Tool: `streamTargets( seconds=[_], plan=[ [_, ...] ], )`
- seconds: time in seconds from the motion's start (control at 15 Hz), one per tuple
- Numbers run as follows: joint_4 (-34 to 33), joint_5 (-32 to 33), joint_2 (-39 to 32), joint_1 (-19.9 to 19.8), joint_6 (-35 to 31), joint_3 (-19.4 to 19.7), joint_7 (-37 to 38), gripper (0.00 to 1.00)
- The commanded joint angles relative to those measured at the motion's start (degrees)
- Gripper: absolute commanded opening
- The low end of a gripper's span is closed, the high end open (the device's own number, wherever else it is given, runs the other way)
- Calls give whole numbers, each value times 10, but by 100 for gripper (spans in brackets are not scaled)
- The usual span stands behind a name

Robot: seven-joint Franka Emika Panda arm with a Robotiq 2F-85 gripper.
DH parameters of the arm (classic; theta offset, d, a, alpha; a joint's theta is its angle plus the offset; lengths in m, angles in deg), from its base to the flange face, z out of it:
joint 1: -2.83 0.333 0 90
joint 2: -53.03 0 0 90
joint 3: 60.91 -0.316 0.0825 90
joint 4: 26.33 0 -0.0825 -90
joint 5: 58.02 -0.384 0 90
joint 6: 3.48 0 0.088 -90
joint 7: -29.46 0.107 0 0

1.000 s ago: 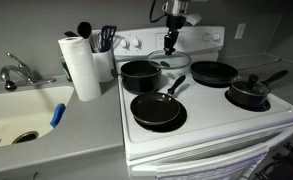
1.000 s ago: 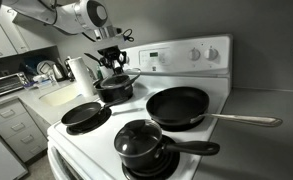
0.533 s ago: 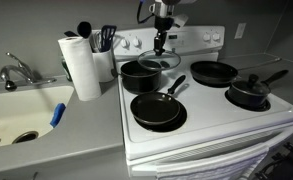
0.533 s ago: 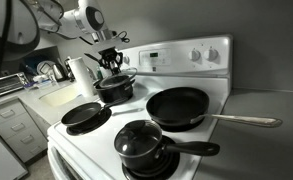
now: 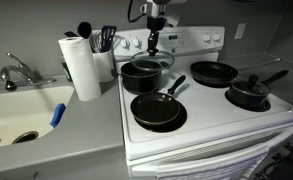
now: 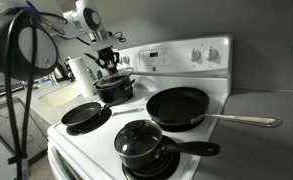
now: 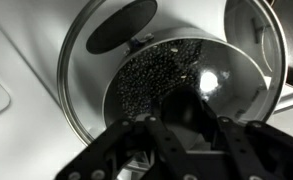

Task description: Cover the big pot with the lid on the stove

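Observation:
The big pot (image 5: 138, 77) stands on the back left burner of the white stove (image 5: 211, 125); it also shows in an exterior view (image 6: 114, 91). My gripper (image 5: 152, 44) is shut on the black knob (image 7: 183, 104) of the glass lid (image 5: 152, 61) and holds the lid just above the pot, roughly over its mouth. In an exterior view the lid (image 6: 116, 76) hangs under my gripper (image 6: 108, 62). In the wrist view my gripper (image 7: 186, 125) closes round the knob, and the lid's metal rim (image 7: 70, 90) and clear glass fill the frame.
A frying pan (image 5: 156, 109) sits front left, another frying pan (image 5: 214, 73) back right, and a lidded long-handled saucepan (image 5: 248, 94) front right. A paper towel roll (image 5: 83, 66) and utensil holder (image 5: 105, 52) stand left of the stove, beside the sink (image 5: 21, 115).
My gripper has carried the lid sideways from beside the pot, near the back control panel, to over the big pot. The pans have not moved.

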Motion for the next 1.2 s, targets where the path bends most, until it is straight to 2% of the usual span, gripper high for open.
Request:
streamTargets(
  seconds=[0.0, 0.73, 1.13],
  plan=[
    [-97, 2, -42, 11, 32, -4, -34, 14],
    [-154, -45, -92, 16, -46, -34, -34, 14],
    [-155, -48, -97, 12, -24, -35, -33, 14]
  ],
)
